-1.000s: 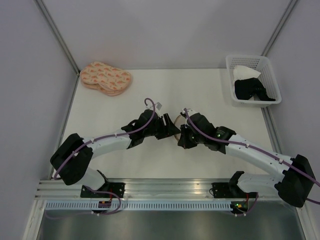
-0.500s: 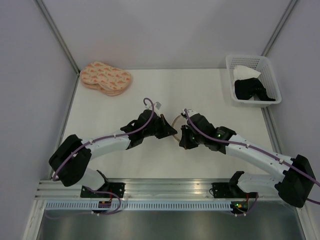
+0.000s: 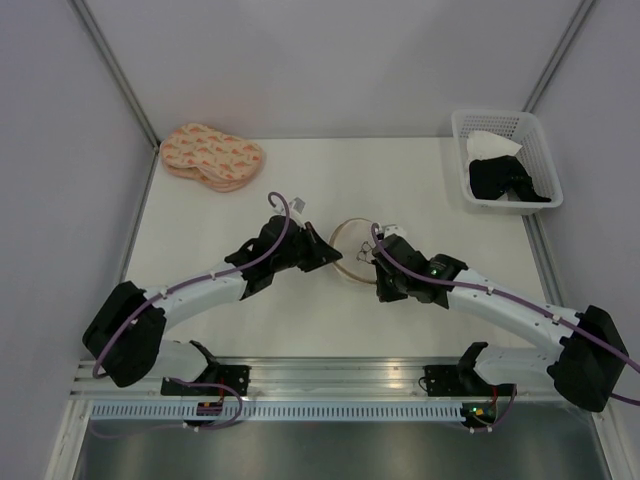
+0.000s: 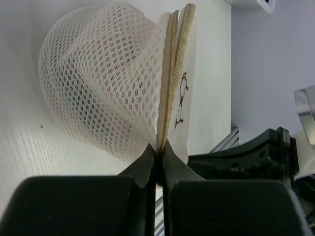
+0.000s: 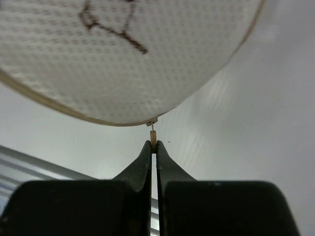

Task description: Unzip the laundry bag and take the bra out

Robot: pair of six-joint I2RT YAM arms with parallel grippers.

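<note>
Laundry bag (image 3: 350, 250): well left of basket (image 3: 490, 115). Its seam pinched by closed left gripper (image 4: 157, 150); zipper pull (image 5: 153, 137) clamped by closed right gripper (image 5: 153, 147). Risk: tiny pull lost if tugged off-line. Bra unseen.

- Small drum-shaped mesh laundry bag (image 4: 93, 83): white honeycomb netting, cream round face with a dark brown line drawing, tan zipper band
- Small flat zipper pull (image 5: 153, 137): beige
- Oval fabric pads (image 3: 212, 155): peach with a pink print
- Plastic lattice basket (image 3: 500, 120): white, holding a black garment (image 3: 505, 180) and a white cloth (image 3: 492, 146)
- Two robot arms (image 3: 200, 290): white shells, black joints, purple cables
</note>
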